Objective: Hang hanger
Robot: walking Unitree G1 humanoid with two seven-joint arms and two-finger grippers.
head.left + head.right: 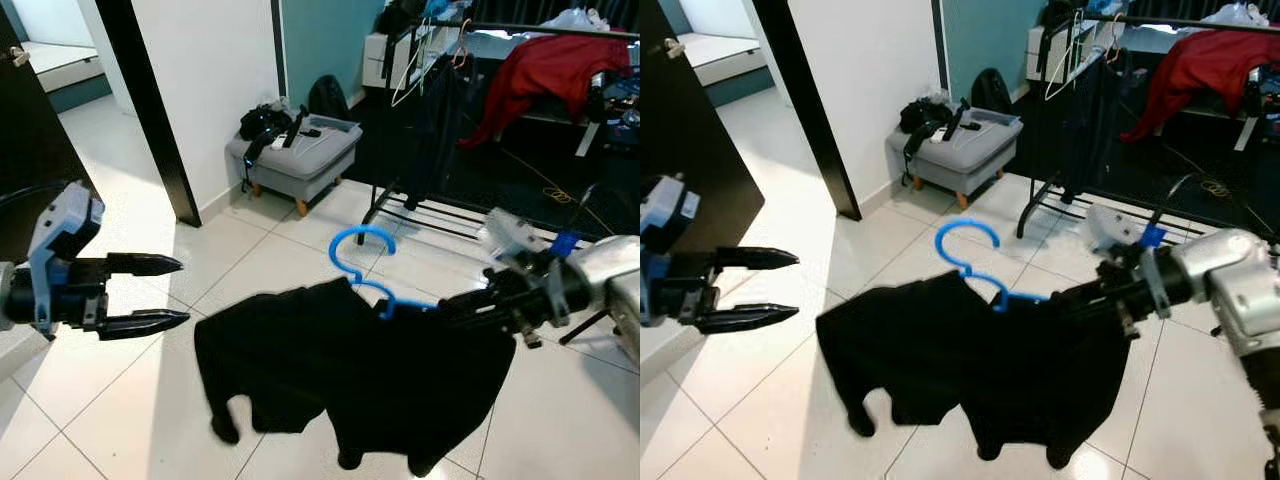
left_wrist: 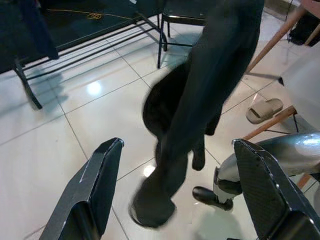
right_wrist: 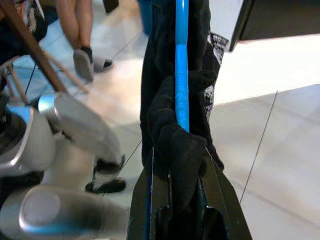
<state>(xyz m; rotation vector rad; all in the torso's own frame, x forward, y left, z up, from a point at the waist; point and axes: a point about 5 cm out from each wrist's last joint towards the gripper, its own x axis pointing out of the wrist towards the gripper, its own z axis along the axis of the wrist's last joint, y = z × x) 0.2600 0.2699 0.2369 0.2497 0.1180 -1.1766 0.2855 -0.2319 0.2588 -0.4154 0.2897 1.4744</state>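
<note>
Right wrist view shows the right claw [image 3: 182, 165] clamped on the bright blue plastic hanger [image 3: 182, 65] and a bunched fold of the black garment [image 3: 165, 100] draped over it. From the head views, that hanger is held out over the white tiled floor [image 1: 130, 400], its hook [image 1: 360, 245] pointing up and toward the black metal clothes rack [image 1: 440, 205], which stands well apart, ahead and to the right. The garment sags unevenly, one side hanging lower and trailing toward the left claw [image 1: 150, 295], whose fingers are spread apart and hold nothing.

To hang it well, I judge the robot should close in on the rack, raise the hook above the top rail [image 1: 560, 30], and pick a gap beside the white wire hanger [image 1: 412, 70] and the dark clothes already there. The hook's opening should face the rail before lowering. Because cloth is pinched together with the plastic, the grip could slip or twist; slow motion helps, and the free claw could steady the low side.

A white printed patch [image 3: 216, 45] shows on the garment, but its writing is too small to read.
</note>
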